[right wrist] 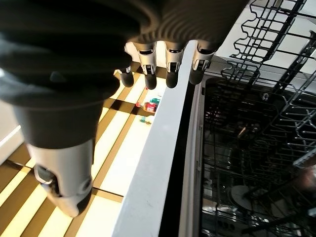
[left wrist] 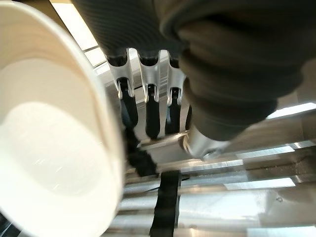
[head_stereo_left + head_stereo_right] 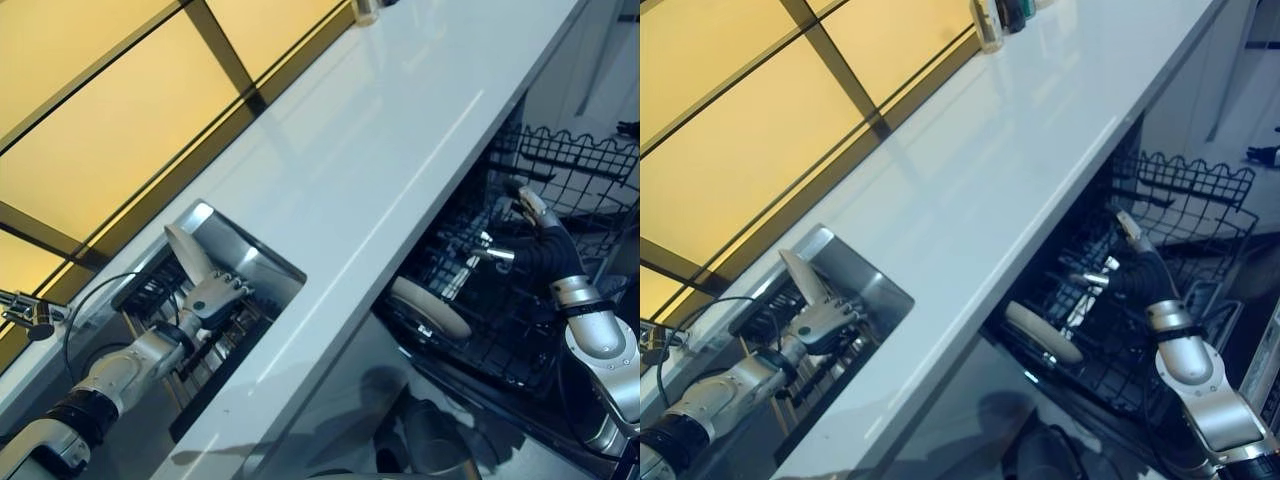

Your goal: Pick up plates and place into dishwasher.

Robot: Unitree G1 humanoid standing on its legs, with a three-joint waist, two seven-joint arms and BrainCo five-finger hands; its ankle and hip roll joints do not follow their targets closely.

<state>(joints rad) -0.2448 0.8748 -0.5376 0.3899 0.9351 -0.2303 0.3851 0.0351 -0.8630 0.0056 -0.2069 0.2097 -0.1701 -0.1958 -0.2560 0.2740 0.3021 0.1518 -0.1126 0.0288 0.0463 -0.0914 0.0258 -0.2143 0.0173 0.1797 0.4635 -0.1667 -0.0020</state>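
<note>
Reaching into the steel sink [image 3: 262,262] set in the white countertop [image 3: 400,150], the left hand [image 3: 212,296] is beside a white plate [image 3: 188,253] standing on edge in the dark rack [image 3: 215,345] in the basin. In its wrist view the plate's [image 2: 49,138] pale face sits right beside the fingers [image 2: 150,111]. The right hand [image 3: 535,215] extends over the black wire dishwasher rack [image 3: 560,170], fingers straight and relaxed, holding nothing. Another white plate [image 3: 432,310] already stands in the lower rack, below the counter edge.
</note>
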